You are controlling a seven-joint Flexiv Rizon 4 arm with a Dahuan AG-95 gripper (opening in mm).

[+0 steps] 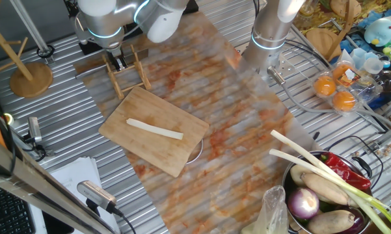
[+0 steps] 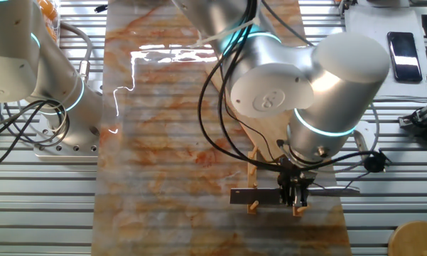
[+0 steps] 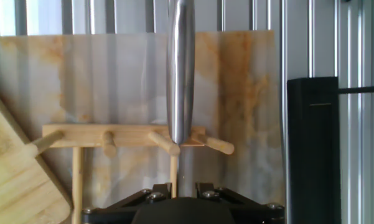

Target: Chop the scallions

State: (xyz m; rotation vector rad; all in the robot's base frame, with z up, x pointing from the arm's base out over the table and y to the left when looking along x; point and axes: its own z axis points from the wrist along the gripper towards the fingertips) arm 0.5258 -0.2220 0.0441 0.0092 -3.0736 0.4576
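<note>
The gripper [image 2: 296,195] is closed on the knife [image 2: 259,195] over the wooden rack [image 1: 127,71], while a short white stick lies on the cutting board [image 1: 172,159] just beside that rack, its length running across the board.

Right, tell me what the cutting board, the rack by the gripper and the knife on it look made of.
The rectangular tan cutting board looks like unfinished wood or bamboo, with matte, faint grain. The small pegged rack looks like pale wooden dowels, also matte. The long shiny knife looks like polished steel, judging by its mirror-like reflections; its handle material is hard to tell.
</note>
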